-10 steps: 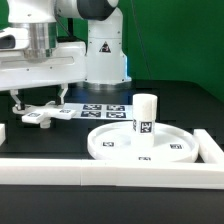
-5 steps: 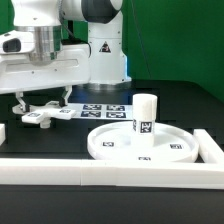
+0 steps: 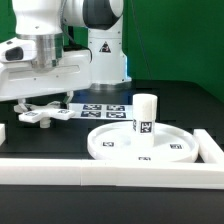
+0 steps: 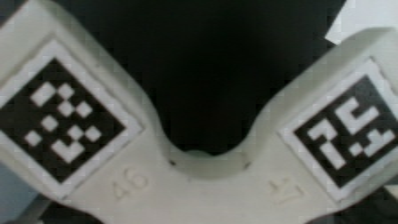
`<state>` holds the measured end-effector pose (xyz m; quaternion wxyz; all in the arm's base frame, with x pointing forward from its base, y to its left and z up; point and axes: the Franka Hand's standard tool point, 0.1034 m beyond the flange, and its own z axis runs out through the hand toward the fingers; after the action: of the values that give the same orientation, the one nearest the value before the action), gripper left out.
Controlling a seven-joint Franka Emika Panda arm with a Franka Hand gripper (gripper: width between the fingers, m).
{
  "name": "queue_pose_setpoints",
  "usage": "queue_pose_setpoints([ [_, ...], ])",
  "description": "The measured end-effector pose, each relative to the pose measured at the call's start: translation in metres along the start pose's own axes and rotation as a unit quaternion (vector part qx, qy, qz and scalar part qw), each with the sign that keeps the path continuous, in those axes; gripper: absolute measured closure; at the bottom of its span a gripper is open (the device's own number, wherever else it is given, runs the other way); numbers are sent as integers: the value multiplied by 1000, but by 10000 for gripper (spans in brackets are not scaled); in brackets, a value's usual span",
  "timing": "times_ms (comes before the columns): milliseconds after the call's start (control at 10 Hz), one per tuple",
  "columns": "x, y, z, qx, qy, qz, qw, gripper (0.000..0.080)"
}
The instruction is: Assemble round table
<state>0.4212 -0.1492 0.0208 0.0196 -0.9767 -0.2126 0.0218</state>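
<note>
The large white rimmed plastic disc top [image 3: 108, 143] lies flat on the black table [image 3: 185, 105], toward the exterior view's right. The flat white cross-shaped base [image 3: 36, 114] lies well apart at that view's left, beneath the two-finger gripper [image 3: 40, 102], whose fingers stand apart. The short white cylindrical leg [image 3: 145, 113] stands upright on the disc.

Gripper [image 3: 40, 101] low at exterior view's left, far side of table [image 3: 172, 106]. Fingers [image 3: 19, 100] spread apart over cross-shaped base [image 3: 38, 115] (contact not discernible). Base propped on its central stub on table. Marker board [image 3: 100, 110] just to exterior view's right of base, in front of robot pedestal [image 3: 105, 60]. Disc top [image 3: 145, 146] nearer, toward exterior view's right. Leg [image 3: 145, 113] upright on disc, marker facing camera. White border bar [image 3: 100, 172] along near edge.
</note>
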Motion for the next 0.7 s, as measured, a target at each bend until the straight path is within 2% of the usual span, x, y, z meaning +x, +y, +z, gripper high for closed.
queue_pose_setpoints([
  [100,0,2,0,0,0,0,1000,150],
  [200,1,2,-1,-1,1,0,1000,270],
  [300,3,3,-2,-1,2,-1,1000,348],
  [700,12,3,-9,-3,8,5,1000,348],
])
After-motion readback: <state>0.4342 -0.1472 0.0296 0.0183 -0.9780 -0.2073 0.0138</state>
